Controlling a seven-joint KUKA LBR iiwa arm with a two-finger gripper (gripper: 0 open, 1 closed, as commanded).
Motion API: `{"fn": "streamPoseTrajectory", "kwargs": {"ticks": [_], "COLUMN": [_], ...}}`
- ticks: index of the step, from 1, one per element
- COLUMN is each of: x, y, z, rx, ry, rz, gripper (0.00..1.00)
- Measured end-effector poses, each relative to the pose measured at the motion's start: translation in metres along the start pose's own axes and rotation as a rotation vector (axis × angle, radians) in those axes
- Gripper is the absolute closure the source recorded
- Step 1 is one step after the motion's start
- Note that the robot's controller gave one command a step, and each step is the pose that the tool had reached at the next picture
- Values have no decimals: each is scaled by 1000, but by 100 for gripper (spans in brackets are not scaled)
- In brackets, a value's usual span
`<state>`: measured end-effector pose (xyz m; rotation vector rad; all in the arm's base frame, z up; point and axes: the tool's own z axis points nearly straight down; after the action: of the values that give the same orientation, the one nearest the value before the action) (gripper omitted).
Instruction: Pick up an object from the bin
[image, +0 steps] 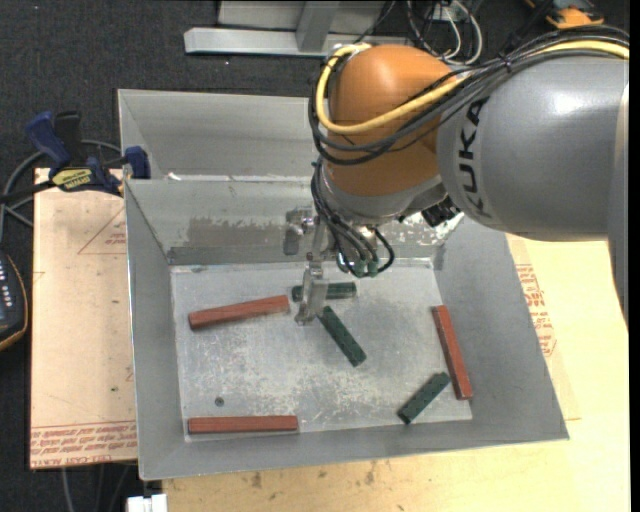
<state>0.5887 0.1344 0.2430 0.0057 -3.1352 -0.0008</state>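
red bars (238, 313) (243, 424) (452, 352) 3 | dark green bars (343, 336) (424, 397) (340, 291) 3 | gripper (310, 305) at centre

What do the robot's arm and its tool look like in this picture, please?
The arm is a thick, rounded silver-grey body with black KUKA lettering. An orange dome-shaped cover caps the wrist, with yellow and black cables looped round it. Below hangs the tool, slim and of grey metal.

From my remote desk, I count six loose bars in the grey bin (150, 320): three reddish-brown bars (238, 312) (243, 424) (452, 352) and three dark green bars (342, 336) (424, 397) (340, 291) (one partly covered, near the middle).
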Motion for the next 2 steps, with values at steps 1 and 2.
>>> {"fn": "streamPoseTrajectory", "kwargs": {"ticks": [1,2], "x": [-53,-55], "y": [7,7], "z": [166,161], "rx": [0,-2], "ry": [-1,-8], "rz": [47,49], "gripper": [0,100]}}
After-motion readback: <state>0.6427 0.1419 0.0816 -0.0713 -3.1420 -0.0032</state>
